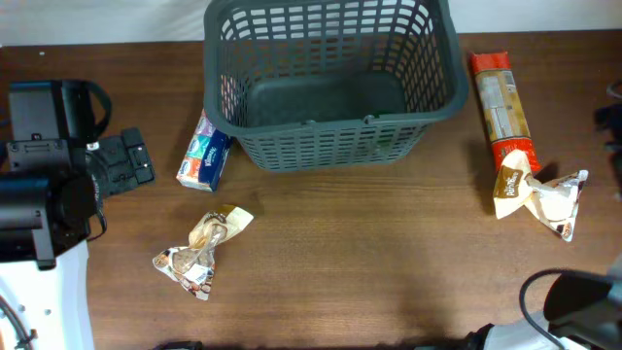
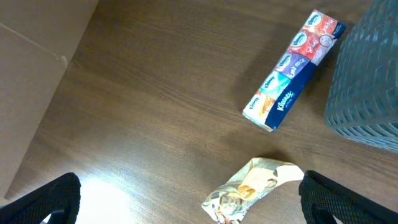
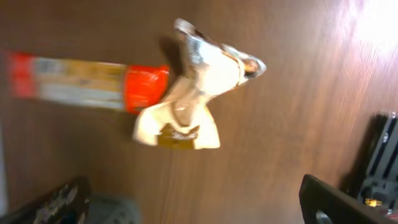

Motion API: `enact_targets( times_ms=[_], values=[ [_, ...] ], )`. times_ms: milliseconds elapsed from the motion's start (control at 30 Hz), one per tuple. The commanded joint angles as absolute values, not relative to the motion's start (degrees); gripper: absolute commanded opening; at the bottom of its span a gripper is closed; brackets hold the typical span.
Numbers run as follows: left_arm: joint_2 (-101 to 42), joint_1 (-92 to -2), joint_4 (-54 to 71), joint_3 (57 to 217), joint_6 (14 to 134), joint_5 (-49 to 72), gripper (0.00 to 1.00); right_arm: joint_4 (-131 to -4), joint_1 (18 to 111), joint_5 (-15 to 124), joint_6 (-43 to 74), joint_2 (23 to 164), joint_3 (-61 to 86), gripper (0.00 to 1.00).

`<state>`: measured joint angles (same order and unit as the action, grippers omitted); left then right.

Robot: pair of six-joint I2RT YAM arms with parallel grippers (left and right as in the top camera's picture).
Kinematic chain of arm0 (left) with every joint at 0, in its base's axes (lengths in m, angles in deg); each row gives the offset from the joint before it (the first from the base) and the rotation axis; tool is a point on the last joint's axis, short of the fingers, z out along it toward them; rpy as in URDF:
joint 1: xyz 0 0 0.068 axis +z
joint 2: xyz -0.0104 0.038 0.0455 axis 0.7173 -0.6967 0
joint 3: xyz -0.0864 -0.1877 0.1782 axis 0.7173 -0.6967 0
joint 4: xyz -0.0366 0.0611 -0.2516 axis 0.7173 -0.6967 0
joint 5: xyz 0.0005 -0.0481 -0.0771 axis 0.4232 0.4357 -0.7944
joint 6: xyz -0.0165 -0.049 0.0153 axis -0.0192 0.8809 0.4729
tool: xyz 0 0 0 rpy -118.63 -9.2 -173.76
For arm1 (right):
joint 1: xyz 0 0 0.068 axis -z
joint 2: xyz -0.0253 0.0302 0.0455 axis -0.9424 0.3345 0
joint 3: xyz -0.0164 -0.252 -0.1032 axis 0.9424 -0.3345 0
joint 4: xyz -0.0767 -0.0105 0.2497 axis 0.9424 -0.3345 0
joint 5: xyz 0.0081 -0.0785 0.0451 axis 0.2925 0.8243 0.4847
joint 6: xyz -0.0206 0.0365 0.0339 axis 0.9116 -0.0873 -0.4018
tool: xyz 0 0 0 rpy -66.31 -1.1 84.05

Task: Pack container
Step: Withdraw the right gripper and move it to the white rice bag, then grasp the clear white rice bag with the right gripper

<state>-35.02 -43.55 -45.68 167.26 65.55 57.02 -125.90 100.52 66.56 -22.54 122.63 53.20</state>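
Observation:
The dark grey basket [image 1: 330, 136] stands at the back middle of the table, with nothing in it; its corner shows in the left wrist view [image 2: 367, 81]. A tissue pack [image 1: 204, 157] [image 2: 292, 71] lies by its left side. A crumpled snack packet [image 1: 202, 251] [image 2: 252, 186] lies in front of that. A long orange packet [image 1: 501, 102] [image 3: 87, 84] and a crumpled white packet [image 1: 539, 194] [image 3: 193, 93] lie to the right of the basket. My left gripper [image 2: 186, 186] is open and empty, left of the snack packet. My right gripper [image 3: 193, 193] is open and empty, short of the white packet.
The left arm's black body [image 1: 49, 194] fills the left edge of the table. The right arm's base [image 1: 573, 301] is at the front right corner. A black fixture [image 3: 379, 162] shows at the right of the right wrist view.

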Motion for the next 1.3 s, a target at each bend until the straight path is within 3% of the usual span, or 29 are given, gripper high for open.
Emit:
enact_targets(
  times_ms=[0, 600, 967, 1267],
  values=[
    [-35.2, -43.3, -45.6, 167.4, 66.1, 56.6, 0.99, -121.6, 100.4, 67.6, -28.2, 122.7, 45.8, 0.99],
    [-35.2, -43.3, -46.2, 167.4, 66.1, 56.6, 0.99, -96.3, 100.5, 64.8, -30.8, 124.7, 18.5, 0.99],
    [-35.2, -43.3, -46.2, 167.4, 66.1, 56.6, 0.99, -94.8, 100.5, 65.9, -35.8, 125.9, 17.7, 0.99],
    [-35.2, -43.3, -46.2, 167.4, 66.1, 56.6, 0.99, -95.5, 100.5, 65.2, -35.5, 135.4, 19.8, 0.99]
  ],
)
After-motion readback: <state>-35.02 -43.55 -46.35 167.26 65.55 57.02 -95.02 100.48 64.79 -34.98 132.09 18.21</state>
